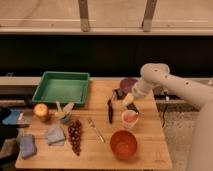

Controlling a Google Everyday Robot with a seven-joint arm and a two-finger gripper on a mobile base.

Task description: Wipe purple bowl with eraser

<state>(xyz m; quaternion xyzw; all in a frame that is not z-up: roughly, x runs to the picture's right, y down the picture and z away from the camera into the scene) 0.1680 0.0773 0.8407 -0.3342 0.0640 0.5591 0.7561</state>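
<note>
The small purple bowl (128, 83) sits at the back of the wooden table (95, 152), partly covered by my white arm. My gripper (126, 101) hangs just in front of the bowl, behind the pale cup with pink inside (130, 118). A small dark oblong block, the eraser (133, 107), lies right beside the gripper, at the cup's far right edge; I cannot tell whether it is held. Another small dark chunky object (117, 93) stands left of the bowl.
A long black-handled utensil (110, 111) lies left of the cup. An orange bowl (123, 144) sits at the front. A green tray (62, 87) is at the back left. Grapes (75, 135), a metal utensil (96, 130), a blue cloth (55, 134) and an orange fruit (41, 111) lie on the left.
</note>
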